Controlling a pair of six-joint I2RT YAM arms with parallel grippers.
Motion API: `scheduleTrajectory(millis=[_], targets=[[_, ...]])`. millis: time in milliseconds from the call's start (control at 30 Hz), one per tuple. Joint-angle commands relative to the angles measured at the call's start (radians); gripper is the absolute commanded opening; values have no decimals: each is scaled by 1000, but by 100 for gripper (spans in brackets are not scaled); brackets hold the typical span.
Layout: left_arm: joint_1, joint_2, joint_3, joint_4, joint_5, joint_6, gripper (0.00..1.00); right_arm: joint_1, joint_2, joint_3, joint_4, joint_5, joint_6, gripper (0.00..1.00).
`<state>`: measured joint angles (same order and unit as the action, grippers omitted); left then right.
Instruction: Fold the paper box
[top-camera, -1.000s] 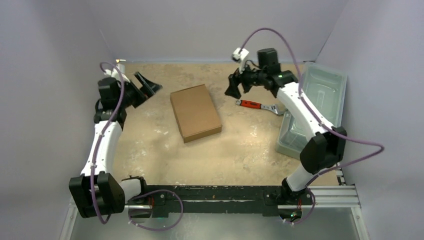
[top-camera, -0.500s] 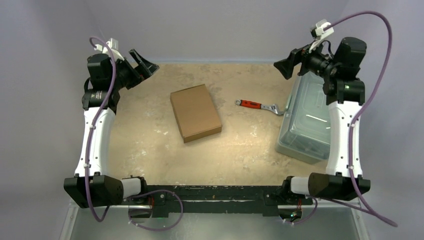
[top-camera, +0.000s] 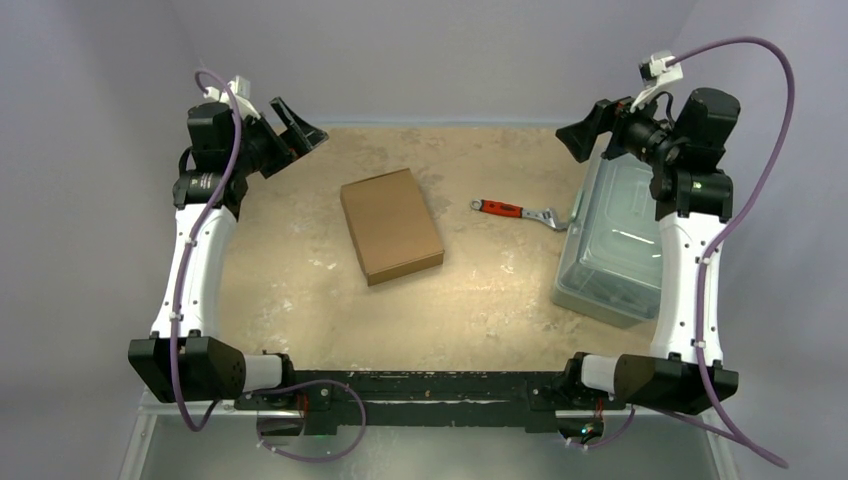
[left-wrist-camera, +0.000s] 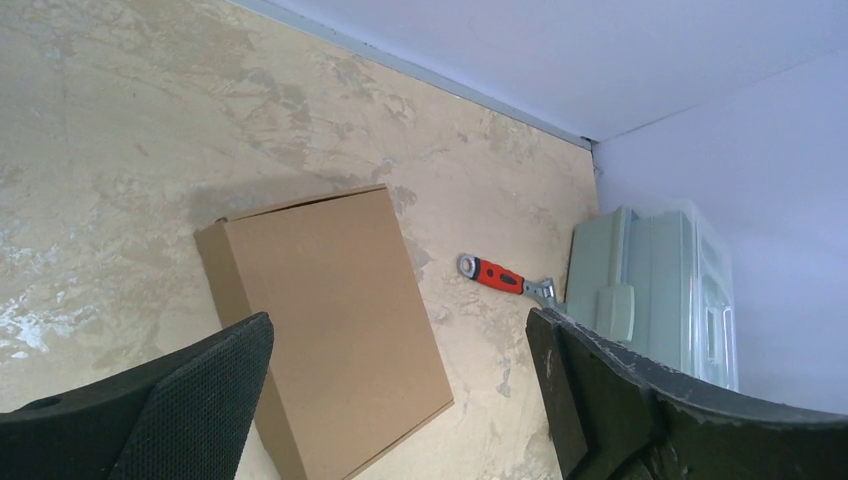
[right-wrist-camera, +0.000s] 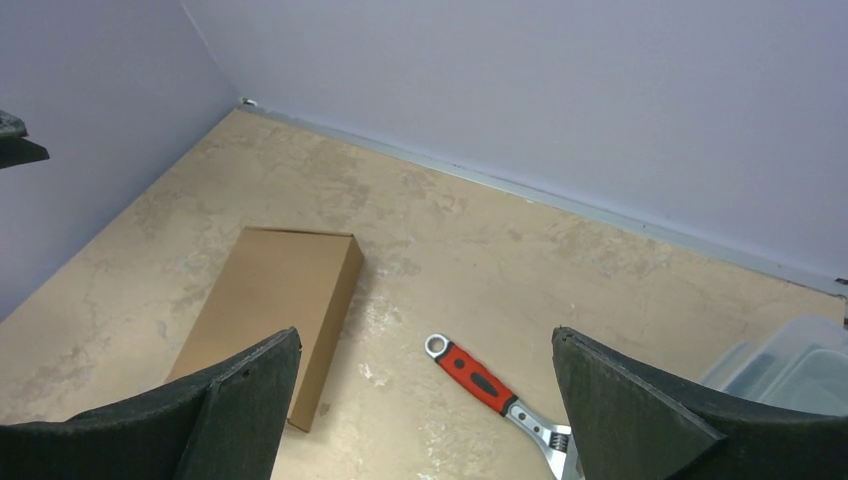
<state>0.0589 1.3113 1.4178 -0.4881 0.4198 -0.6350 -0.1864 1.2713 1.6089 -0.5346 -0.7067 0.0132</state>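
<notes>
Now I see both arms pulled back since before; the left gripper (top-camera: 298, 135) and right gripper (top-camera: 580, 130) gape wide, empty. The paper box (top-camera: 391, 225) stays closed mid-table, with the wrench (top-camera: 517, 212) and the bin (top-camera: 625, 240) to its right.

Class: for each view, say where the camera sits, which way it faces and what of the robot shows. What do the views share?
Top external: above and behind the bases, looking down on the table; both arms show, left gripper and right gripper open.
Left wrist: on the left arm, facing the far right corner over the paper box, wrench and plastic bin; its own fingers show.
Right wrist: on the right arm, facing the far left corner; its own fingers show.
Shared: all three show paper box, wrench and plastic bin.
</notes>
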Motion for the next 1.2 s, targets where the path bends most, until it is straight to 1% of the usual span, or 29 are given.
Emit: scheduleTrajectory(millis=[0,200,533,1167], targets=[[-5,-3,29,23,18,-3,99,-19,-28,0,25,-34,23,99],[-5,-6,22,26,18,4,99,-25,-26,-3,22,-74,17,99],[-5,-11,17,25,11,12,99,-33,-35,-12,20,-95,13,99],[-5,-14,-6,26,12,15,99,-35,-32,-6,27,-77,39,99]])
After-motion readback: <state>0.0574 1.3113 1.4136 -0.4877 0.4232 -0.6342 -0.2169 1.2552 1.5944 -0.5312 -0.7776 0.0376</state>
